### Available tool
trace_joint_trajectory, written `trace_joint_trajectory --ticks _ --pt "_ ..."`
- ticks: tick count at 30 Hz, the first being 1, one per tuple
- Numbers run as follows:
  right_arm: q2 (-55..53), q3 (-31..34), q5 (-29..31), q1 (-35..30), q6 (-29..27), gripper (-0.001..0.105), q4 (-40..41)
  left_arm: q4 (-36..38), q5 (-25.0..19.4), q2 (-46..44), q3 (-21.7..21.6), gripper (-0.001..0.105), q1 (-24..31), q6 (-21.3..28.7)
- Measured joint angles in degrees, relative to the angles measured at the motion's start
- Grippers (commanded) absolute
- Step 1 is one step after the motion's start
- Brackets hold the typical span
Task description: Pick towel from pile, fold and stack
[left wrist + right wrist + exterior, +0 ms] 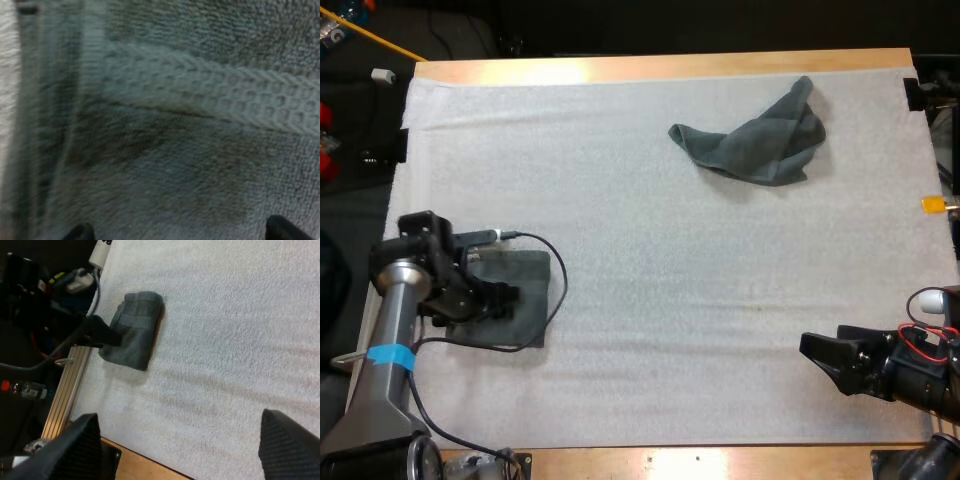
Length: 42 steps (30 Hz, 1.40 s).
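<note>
A folded dark grey-green towel [525, 290] lies flat on the white mat [650, 260] at the left. My left gripper [500, 298] is low over it, and in the left wrist view its fingertips [80, 233] stand apart over the towel's pile [190, 150], so it is open [180, 232]. A crumpled towel [755, 140] lies at the far right of the mat. My right gripper [817, 358] hovers open near the front right edge and holds nothing. The right wrist view looks between its wide fingers [185, 450] to the folded towel [135, 332] and my left gripper [102, 335].
The wooden table edge [660, 68] runs along the far side, with a strip also at the front [700, 462]. An aluminium rail [67, 390] borders the mat beside the folded towel. Bare mat stretches between the two towels.
</note>
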Motion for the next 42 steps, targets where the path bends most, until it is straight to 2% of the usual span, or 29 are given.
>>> trace_joint_trajectory --ticks 3,7,10,14,17,24,33,42 --pt "0.0 0.0 0.0 0.0 0.0 0.064 0.0 -3.8 -1.1 0.0 2.7 0.064 -2.1 0.0" --pt "0.0 0.0 0.0 0.0 0.0 0.064 0.0 -7.5 -6.0 0.0 6.0 0.064 -3.9 0.0" --pt "0.0 0.0 0.0 0.0 0.0 0.064 0.0 -8.4 -6.5 0.0 6.5 0.064 -3.9 0.0" --pt "0.0 0.0 0.0 0.0 0.0 0.064 0.0 -8.5 -6.5 0.0 5.5 0.064 -3.9 0.0" --pt "0.0 0.0 0.0 0.0 0.0 0.064 0.0 -8.4 -6.1 0.1 3.1 0.064 -3.9 0.0" --pt "0.0 0.0 0.0 0.0 0.0 0.064 0.0 -11.6 -1.1 0.1 -2.3 0.064 -3.9 -0.3" --pt "0.0 0.0 0.0 0.0 0.0 0.064 0.0 -19.7 0.1 1.6 -2.4 0.064 -3.9 -1.3" --pt "0.0 0.0 0.0 0.0 0.0 0.064 0.0 -20.0 0.2 10.1 -2.4 0.064 -3.9 -2.3"
